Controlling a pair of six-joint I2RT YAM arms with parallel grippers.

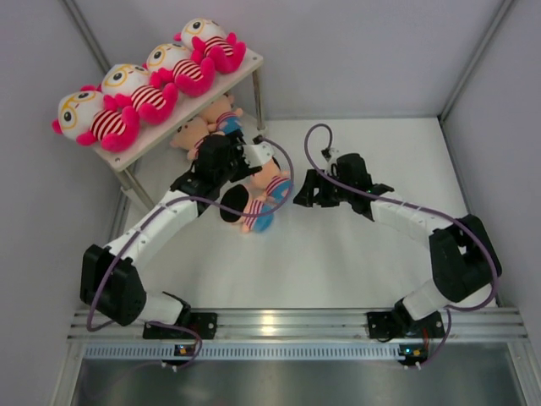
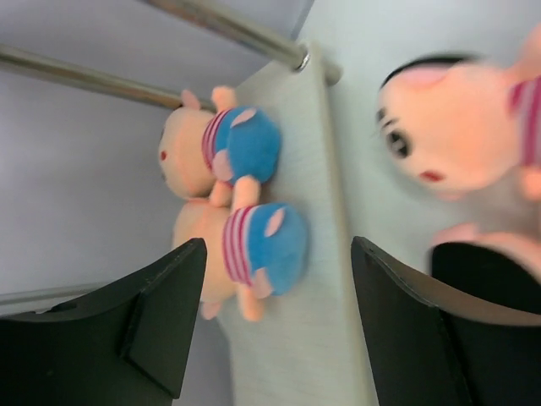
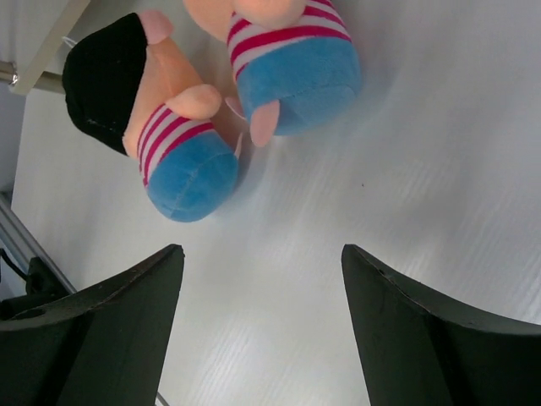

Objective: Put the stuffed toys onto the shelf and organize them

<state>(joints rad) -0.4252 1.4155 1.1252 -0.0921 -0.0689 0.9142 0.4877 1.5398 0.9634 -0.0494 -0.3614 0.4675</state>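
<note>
Both my grippers hung open and empty. The left gripper [image 2: 279,326] faced the shelf's lower board [image 2: 296,364], where two peach-faced dolls [image 2: 245,203] lay side by side (the four pink-limbed ones [image 1: 148,89] filled the top board [image 1: 249,61]). The right gripper [image 3: 262,330] hovered by the last two dolls [image 3: 186,169], loose on the table [image 1: 355,262] and touching each other. My worry was that closing on one might drag its neighbour. With both arms crowding that pair, wrists could clash, or a reach under the top board could knock the shelved ones off.
</note>
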